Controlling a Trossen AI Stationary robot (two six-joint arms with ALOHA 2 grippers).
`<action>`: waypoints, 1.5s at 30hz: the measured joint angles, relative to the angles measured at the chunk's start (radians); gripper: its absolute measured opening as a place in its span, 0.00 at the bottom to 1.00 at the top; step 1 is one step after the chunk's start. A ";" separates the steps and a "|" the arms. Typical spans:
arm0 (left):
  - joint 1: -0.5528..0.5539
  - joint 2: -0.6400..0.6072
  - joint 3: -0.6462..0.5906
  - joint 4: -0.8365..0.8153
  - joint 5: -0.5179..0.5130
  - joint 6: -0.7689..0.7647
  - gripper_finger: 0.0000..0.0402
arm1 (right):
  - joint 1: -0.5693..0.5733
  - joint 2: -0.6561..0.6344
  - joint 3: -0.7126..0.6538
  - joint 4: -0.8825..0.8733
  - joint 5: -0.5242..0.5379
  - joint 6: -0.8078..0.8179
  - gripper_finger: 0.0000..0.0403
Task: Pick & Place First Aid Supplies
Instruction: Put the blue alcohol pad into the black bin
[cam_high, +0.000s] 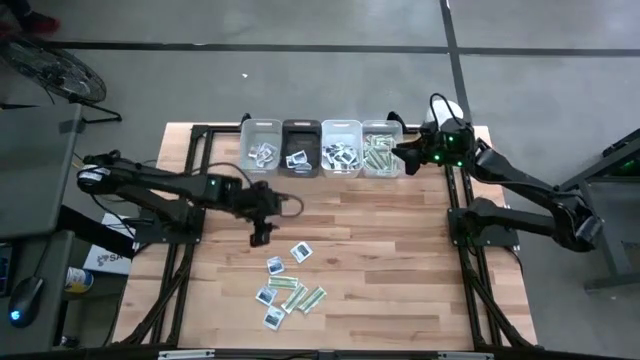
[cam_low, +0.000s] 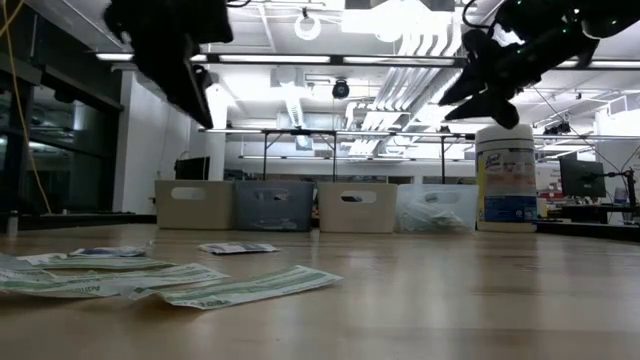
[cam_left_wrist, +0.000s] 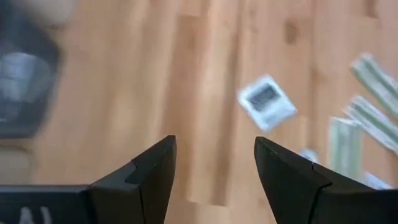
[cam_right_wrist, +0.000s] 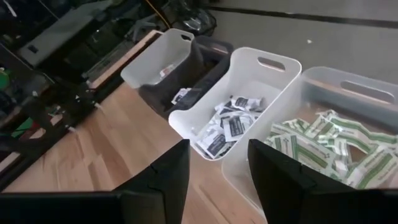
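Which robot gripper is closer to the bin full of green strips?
Right. The right gripper hangs open right at the bin of green strips; the left gripper is open, far off over the table's middle.

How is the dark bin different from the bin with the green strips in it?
The dark bin is dark grey and solid; the clear bin is see-through. The dark bin holds only a couple of white packets with dark marks; the clear bin is piled with green-and-white strips. The dark bin sits second from the left in the row, the clear bin at the right end by the canister. Both look alike in shape and size.
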 joint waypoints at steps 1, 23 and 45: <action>-0.020 0.000 -0.008 0.001 0.012 -0.018 0.53 | 0.000 -0.006 0.000 0.000 0.000 0.000 0.39; -0.208 0.298 -0.027 0.165 0.042 0.631 0.53 | 0.044 -0.019 0.000 -0.044 -0.079 -0.016 0.39; -0.208 0.481 -0.020 0.270 0.201 0.904 0.53 | 0.076 -0.026 0.000 -0.096 -0.079 0.049 0.39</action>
